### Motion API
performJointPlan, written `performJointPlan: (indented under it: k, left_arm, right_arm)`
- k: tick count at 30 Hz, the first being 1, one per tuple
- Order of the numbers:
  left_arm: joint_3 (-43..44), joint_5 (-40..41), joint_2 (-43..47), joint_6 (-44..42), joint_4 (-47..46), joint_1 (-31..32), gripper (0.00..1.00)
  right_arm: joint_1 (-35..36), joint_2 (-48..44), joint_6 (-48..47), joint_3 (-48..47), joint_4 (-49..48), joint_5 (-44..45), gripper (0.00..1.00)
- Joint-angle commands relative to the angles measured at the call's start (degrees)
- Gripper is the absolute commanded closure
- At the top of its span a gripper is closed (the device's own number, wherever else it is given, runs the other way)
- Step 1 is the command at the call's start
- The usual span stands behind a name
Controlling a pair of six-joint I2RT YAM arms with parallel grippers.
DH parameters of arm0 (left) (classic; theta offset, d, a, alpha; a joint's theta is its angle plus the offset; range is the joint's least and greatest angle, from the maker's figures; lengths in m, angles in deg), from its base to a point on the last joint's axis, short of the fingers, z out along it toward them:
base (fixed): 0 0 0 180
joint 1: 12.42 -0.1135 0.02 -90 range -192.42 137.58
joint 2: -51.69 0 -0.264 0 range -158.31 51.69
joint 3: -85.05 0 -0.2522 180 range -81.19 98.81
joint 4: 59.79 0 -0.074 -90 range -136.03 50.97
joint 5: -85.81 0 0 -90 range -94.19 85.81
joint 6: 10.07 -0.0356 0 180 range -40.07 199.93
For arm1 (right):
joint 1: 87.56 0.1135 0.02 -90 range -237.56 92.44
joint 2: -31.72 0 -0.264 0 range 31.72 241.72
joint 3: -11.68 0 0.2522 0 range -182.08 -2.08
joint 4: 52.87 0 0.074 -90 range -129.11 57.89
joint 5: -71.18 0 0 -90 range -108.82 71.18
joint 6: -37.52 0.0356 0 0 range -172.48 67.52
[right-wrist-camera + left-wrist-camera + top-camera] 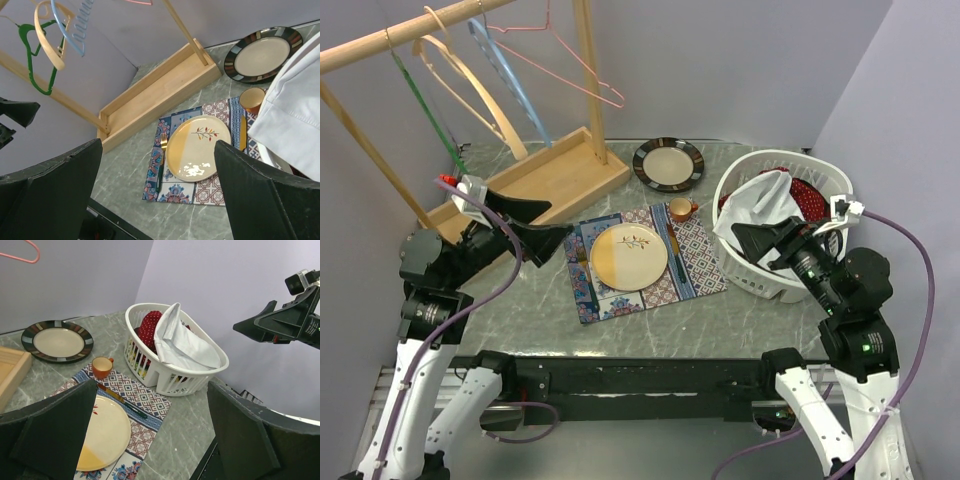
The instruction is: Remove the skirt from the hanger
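Observation:
Several hangers hang bare on the wooden rail (400, 35): a green one (425, 105), a wooden one (480, 95), a blue one (515, 85) and a pink wire one (565, 55). No garment is on any hanger. A white garment (760, 205) (187, 345) (295, 110) lies draped in the white laundry basket (750, 280) (175, 377); I cannot tell whether it is the skirt. My left gripper (542, 225) (150, 430) hovers open and empty near the rack's base. My right gripper (752, 245) (157, 185) is open and empty in front of the basket.
A patterned placemat (690, 265) holds a cream plate (628, 257), a fork (162, 150), a knife (122, 400) and an orange cup (681, 208). A dark-rimmed plate (668, 164) sits behind it. The rack's wooden base tray (550, 175) is at left. Red dotted cloth (149, 327) lies in the basket.

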Motion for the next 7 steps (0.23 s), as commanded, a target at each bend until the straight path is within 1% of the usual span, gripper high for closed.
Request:
performJointPlan:
  k: [1, 7]
  left_arm:
    - [0.1, -1.2, 0.1, -0.4, -2.7, -0.1, 0.03]
    - [0.7, -0.9, 0.1, -0.5, -2.1, -0.1, 0.03]
  right_arm:
    - [0.4, 0.0, 0.5, 0.3, -3.2, -0.3, 0.00]
    - [0.4, 0.3, 0.2, 0.5, -3.2, -0.7, 0.00]
